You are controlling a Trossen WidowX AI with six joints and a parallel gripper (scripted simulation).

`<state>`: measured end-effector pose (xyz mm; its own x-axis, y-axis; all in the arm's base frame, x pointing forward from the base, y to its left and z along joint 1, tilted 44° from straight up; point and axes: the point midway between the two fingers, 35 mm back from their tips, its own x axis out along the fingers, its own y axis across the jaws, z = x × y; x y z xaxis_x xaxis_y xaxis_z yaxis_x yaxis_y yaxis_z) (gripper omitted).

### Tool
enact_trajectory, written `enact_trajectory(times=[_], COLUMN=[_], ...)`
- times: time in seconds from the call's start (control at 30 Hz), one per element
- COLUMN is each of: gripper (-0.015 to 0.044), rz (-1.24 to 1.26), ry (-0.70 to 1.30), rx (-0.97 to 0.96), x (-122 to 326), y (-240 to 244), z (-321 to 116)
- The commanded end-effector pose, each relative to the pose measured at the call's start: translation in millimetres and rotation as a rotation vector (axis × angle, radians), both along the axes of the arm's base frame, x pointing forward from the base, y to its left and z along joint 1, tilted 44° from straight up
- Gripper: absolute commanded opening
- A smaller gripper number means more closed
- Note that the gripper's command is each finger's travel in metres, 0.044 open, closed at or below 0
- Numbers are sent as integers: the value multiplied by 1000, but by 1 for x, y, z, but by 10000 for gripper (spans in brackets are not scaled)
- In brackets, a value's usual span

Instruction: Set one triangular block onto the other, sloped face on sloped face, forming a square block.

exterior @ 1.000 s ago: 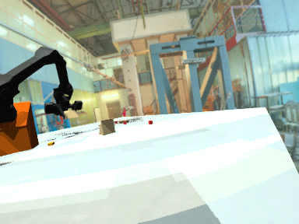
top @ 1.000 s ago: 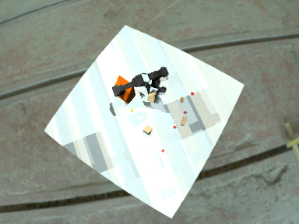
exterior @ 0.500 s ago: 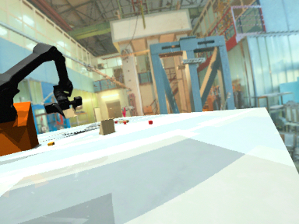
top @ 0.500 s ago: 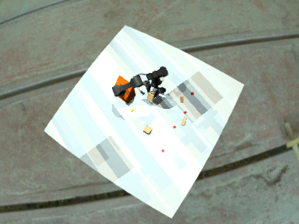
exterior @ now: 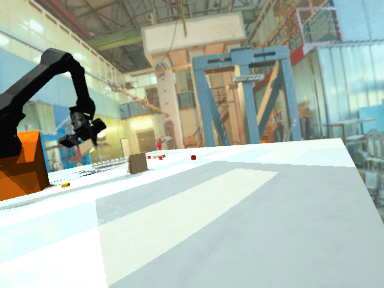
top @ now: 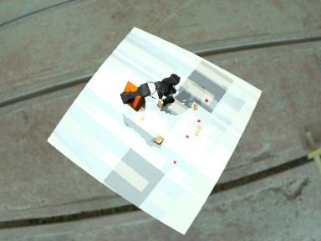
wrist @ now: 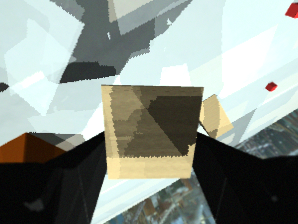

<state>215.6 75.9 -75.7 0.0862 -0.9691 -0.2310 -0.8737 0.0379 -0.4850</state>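
Red cubes (top: 199,120) (exterior: 193,157) (wrist: 271,86) dot the table (top: 96,138) (exterior: 320,225) (wrist: 235,45) near pale wooden pieces (top: 197,130).

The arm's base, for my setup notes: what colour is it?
The base is orange; it shows best in the exterior view.
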Motion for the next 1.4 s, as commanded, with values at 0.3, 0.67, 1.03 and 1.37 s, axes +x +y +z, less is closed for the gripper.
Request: enact_trajectory(times=[0.3, 0.67, 1.03, 1.37], gripper=[0, 0, 0, 0], rz=[-167, -326, -505, -683], ry=[-398, -734, -1065, -1358], rx=[116, 200, 267, 310], x=[-1, -1, -1, 1], y=[-4, -5, -6, -7], z=[3, 5, 7, 9])
